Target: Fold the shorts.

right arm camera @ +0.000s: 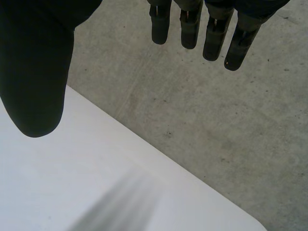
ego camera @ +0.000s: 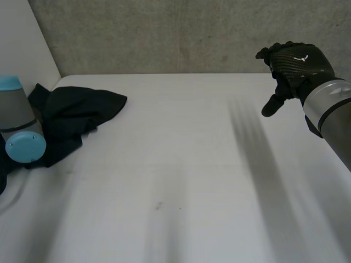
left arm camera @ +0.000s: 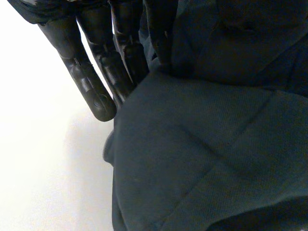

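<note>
White table (ego camera: 181,164): shorts (ego camera: 77,112) bunched against left robot hand (left arm camera: 91,86).

A white counter (ego camera: 181,164) filled most of the scene, its surface plain and matte, with a small dark speck (ego camera: 158,206) near the middle. Behind its far edge stood a rough grey concrete wall (ego camera: 164,33), mottled and pitted. A smooth white panel (ego camera: 22,38) met that wall at the left corner.
</note>
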Robot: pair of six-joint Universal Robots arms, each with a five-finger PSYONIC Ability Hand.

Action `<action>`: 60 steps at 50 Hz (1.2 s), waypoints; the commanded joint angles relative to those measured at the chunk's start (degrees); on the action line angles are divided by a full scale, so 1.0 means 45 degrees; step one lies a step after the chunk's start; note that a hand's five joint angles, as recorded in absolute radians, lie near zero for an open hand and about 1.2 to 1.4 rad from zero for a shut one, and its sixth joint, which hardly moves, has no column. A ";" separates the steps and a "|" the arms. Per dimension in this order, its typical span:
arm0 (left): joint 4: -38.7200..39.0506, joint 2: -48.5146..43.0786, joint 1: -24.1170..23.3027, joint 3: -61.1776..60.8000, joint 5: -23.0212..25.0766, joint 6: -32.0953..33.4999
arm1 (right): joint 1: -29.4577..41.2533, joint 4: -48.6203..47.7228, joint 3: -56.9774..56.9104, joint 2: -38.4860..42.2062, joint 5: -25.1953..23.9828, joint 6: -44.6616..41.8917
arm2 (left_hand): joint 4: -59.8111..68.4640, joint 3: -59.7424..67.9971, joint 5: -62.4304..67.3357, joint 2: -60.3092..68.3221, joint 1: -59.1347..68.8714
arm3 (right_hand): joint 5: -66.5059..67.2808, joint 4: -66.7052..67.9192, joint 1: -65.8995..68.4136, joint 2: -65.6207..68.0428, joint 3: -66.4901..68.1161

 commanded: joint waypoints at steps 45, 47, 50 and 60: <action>0.0506 0.8438 -0.6463 -0.7582 0.2888 -0.7058 | 0.0427 0.1752 0.0232 0.0240 -0.1793 -0.2651 | -1.0419 -1.0223 -1.0092 -1.0442 -1.0900 | -0.0769 -0.0597 0.0101 -0.0695 -0.0257; 0.0409 0.8614 -0.5838 -0.7895 0.2907 -0.7077 | 0.0702 0.2341 0.0369 0.0299 -0.2206 -0.3123 | -1.0307 -1.0111 -0.9981 -1.0330 -1.0788 | -0.0769 -0.0597 0.0101 -0.0695 -0.0257; 0.0000 0.8711 -0.5192 -0.8324 0.2927 -0.7097 | 0.1229 0.3104 0.0778 0.0572 -0.2792 -0.3710 | -1.0157 -0.9962 -0.9831 -1.0181 -1.0638 | -0.0769 -0.0597 0.0101 -0.0695 -0.0257; -0.0413 0.9239 -0.5016 -0.9458 0.2966 -0.7155 | 0.2733 0.0981 0.2809 0.0632 -0.3905 -0.3770 | -1.0381 -1.0185 -1.0055 -1.0404 -1.0862 | -0.0769 -0.0597 0.0101 -0.0695 -0.0257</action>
